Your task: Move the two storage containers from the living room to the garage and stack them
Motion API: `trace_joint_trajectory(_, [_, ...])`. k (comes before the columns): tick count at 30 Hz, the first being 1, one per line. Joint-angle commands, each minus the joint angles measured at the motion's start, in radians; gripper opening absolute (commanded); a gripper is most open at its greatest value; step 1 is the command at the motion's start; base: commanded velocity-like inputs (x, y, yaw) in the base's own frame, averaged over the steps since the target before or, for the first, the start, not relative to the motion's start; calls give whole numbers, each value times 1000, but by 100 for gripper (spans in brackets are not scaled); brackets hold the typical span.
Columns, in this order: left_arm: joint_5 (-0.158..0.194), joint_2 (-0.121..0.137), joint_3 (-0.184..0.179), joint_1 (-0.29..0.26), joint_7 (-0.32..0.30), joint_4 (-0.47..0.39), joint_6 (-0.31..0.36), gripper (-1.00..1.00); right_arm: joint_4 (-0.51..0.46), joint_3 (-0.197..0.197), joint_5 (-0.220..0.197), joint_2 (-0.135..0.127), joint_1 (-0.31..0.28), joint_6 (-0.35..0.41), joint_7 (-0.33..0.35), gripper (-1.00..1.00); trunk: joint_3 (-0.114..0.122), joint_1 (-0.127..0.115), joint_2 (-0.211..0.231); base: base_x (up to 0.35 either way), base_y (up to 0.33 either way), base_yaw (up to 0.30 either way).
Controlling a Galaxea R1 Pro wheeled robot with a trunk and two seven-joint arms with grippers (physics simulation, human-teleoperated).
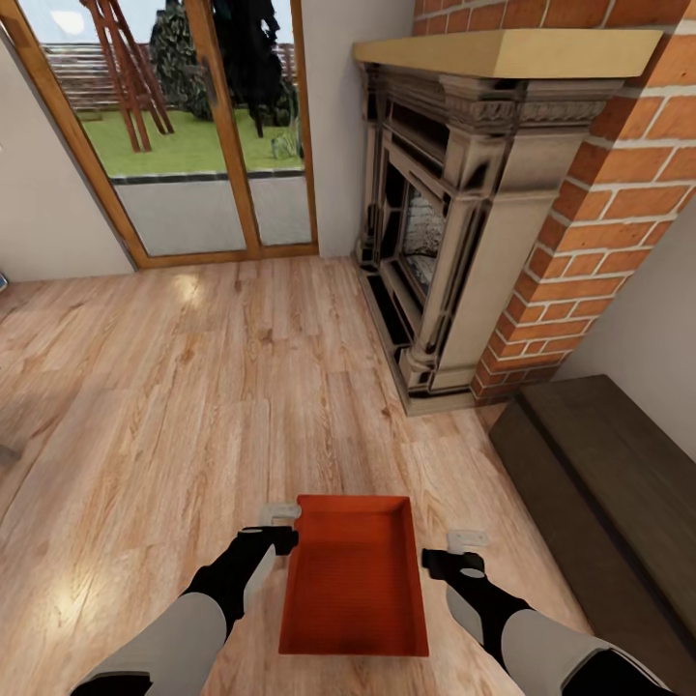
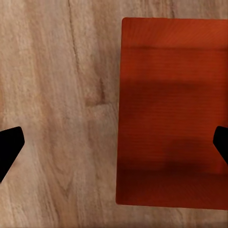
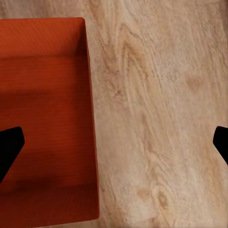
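I stand in the living room, on its light wood plank floor (image 1: 174,387), and by my reckoning the step in hand is the first pickup: one storage container (image 1: 355,572) sits on the planks straight ahead of me, not yet lifted, and the garage is nowhere before me. Going from my left: my left gripper (image 1: 275,523) hangs spread wide just beside the bin's left wall, one fingertip (image 2: 9,149) over bare floor and the other over the bin's inside, so it straddles that wall and grips nothing. The orange-red container lies between my arms, open-topped and empty, nothing on its flat bottom. My right gripper (image 1: 454,549) is likewise released, straddling the right wall, one fingertip (image 3: 8,151) above the bin's interior. Whether my pads already touch the walls I cannot quite tell. Further right stand the brick fireplace (image 1: 454,222) and the long dark low cabinet (image 1: 619,483). Next I should lower both hands over the walls, close on them together, and lift level.
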Motion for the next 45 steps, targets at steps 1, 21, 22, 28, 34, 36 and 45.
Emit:
trace_joint_trajectory(1, [-8,-1,7,0,-1,-2,6,100,0,9,-10,3,-1,-4,-4,100,-4,4,-8,0,0,0])
trace_joint_trajectory(21, [-9,-1,7,0,3,-4,-5,100,0,12,-9,31,-1,-4,7,100,-26,31,-57,0,0,0])
trace_joint_trajectory(22, [-9,-1,7,0,3,-4,-5,100,0,12,-9,32,-1,-4,7,100,-29,35,-64,0,0,0])
trace_joint_trajectory(28, [-8,-1,7,0,2,-2,-3,100,0,13,-9,34,-1,-4,7,100,-48,58,-106,0,0,0])
trace_joint_trajectory(34, [-8,-1,7,0,2,0,-4,100,0,13,-9,34,-1,-4,7,100,-67,81,-148,0,0,0])
trace_joint_trajectory(36, [-8,-1,7,0,2,0,-4,100,0,13,-9,34,-1,-4,7,100,-73,88,-162,0,0,0])
trace_joint_trajectory(45, [-4,-1,7,0,2,8,-9,100,0,13,-9,34,-1,-4,7,100,-101,123,-225,0,0,0])
